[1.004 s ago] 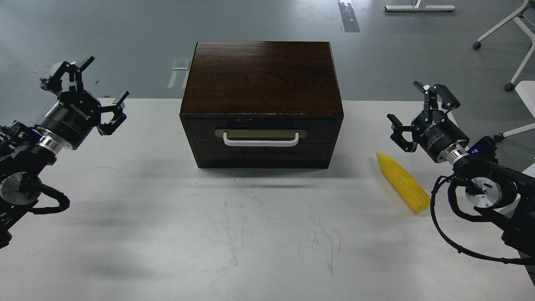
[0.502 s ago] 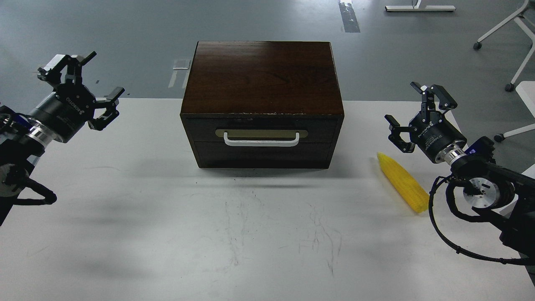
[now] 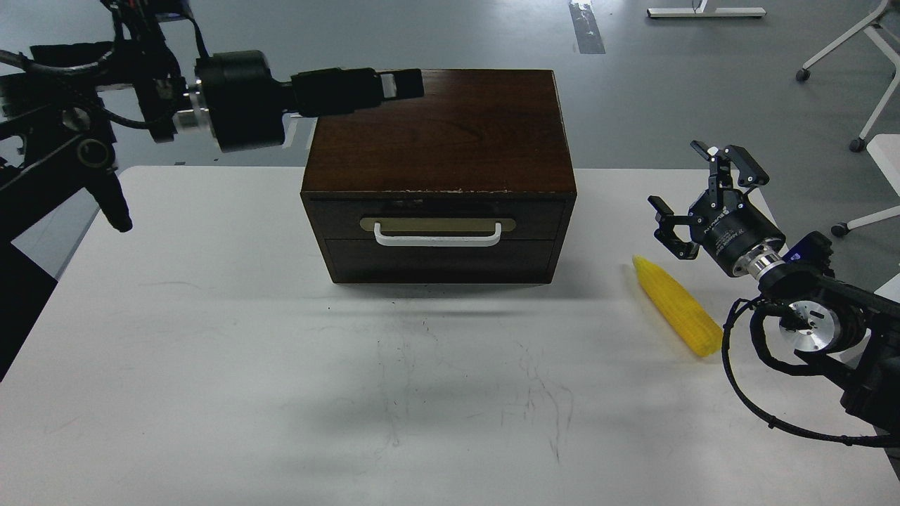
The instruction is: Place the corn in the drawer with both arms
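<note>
While the right claw (image 3: 696, 200) hung spread wide just above the bright yellow plastic-looking corn cob (image 3: 677, 306), the left claw (image 3: 397, 83), its opening unreadable, reached over the dark brown wooden cabinet (image 3: 439, 130).

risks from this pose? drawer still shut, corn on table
1. The left claw hangs over the cabinet top, well above the handle; coming down to it, it may clip the top's front edge.
2. The corn lies loose by the right claw; round, it could roll if nudged.
3. A pull on the drawer may drag the unheld cabinet.
</note>
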